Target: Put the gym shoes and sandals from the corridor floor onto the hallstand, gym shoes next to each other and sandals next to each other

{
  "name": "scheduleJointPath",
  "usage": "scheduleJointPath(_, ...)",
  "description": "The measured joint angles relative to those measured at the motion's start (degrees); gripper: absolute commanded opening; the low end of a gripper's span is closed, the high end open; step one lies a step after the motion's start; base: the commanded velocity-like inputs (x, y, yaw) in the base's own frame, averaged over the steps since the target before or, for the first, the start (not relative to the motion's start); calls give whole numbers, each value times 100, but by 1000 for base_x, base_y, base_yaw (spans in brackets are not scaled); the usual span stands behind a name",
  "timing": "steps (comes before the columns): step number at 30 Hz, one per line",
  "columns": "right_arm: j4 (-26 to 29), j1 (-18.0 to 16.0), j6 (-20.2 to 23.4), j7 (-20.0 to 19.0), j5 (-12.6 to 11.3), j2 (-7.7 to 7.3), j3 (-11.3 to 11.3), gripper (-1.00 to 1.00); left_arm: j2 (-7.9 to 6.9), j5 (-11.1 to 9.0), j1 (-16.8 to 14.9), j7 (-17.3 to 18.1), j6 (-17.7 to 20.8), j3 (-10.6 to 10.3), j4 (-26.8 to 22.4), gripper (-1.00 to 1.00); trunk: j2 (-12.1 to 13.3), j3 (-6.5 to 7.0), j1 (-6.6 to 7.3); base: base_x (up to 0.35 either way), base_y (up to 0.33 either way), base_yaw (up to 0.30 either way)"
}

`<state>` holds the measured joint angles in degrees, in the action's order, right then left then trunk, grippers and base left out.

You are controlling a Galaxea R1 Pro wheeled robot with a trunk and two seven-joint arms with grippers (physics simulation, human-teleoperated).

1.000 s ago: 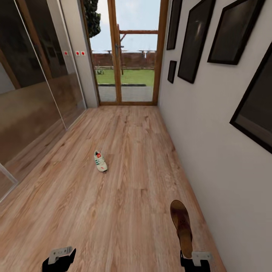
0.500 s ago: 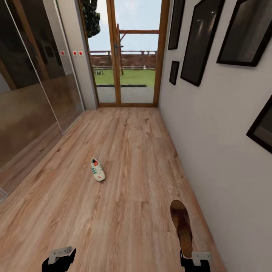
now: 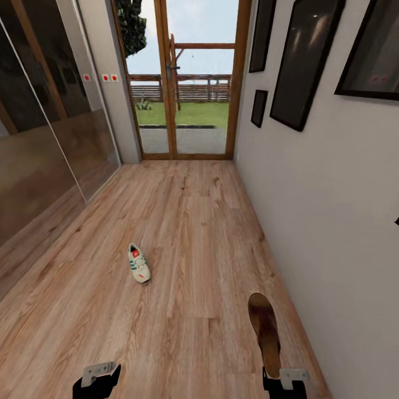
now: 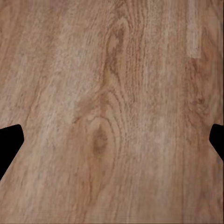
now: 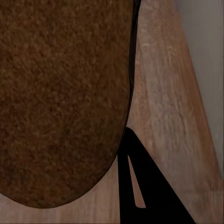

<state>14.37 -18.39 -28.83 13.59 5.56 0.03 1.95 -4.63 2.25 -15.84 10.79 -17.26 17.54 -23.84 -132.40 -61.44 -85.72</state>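
1. The right gripper (image 3: pixel 275 382), at the lower right of the head view, has its fingers clamped on the heel end of a brown leather sandal with a reddish-brown footbed (image 3: pixel 264 330); the sandal juts forward above the light brown wood-grain plank floor (image 3: pixel 194 233); in the right wrist view its suede-like sole (image 5: pixel 60 98) sits beside one dark finger (image 5: pixel 140 182).
2. The left gripper (image 3: pixel 97 381), at the lower left, holds nothing; its fingers stand wide, with bare planks between them in the left wrist view.
3. A white lace-up sneaker with green side stripes (image 3: pixel 138 264) lies on the floor at centre left, well apart from both grippers.
4. I judge this a carrying step; the sneaker must next be reached and picked up with the free left gripper, while the sandal stays held.
5. The sneaker's red tongue label is too small to read; no other writing is legible.
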Motion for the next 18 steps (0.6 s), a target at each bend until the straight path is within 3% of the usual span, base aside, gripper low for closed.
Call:
scheduleJointPath(1, 9, 0, -2, 0, -1, 4, 3, -100, 103, 9, -18, -56, 3, -6, -21, 100, 0, 0, 0, 340, 0, 0)
scheduleJointPath(2, 31, 0, -5, -17, 1, 12, 20, -100, 336, 35, -60, -369, 8, -58, -64, 100, 0, 0, 0, 340, 0, 0)
scheduleJointPath(4, 38, -1, -7, -35, -3, 13, 20, -100, 443, 77, -72, -551, 10, -129, -74, 100, 0, 0, 0, 340, 0, 0)
scheduleJointPath(7, 83, -3, -8, -101, -1, 21, 24, -100, 641, 264, -91, -1005, 14, -413, -83, 100, 0, 0, 0, 340, 0, 0)
scheduleJointPath(10, 169, -3, -8, -145, -1, 22, 24, -100, 773, 372, -97, -1419, 14, -600, -87, 100, 0, 0, 0, 340, -13, 0)
scheduleJointPath(15, 239, -3, -8, -172, -3, 17, 28, -100, 859, 430, -100, -1852, 5, -736, -92, 100, 0, 0, 0, 340, -51, 0)
scheduleJointPath(18, 248, -3, -8, -175, -4, 15, 28, -100, 861, 428, -100, -1911, 3, -754, -96, 100, 0, 0, 0, 227, -46, 0)
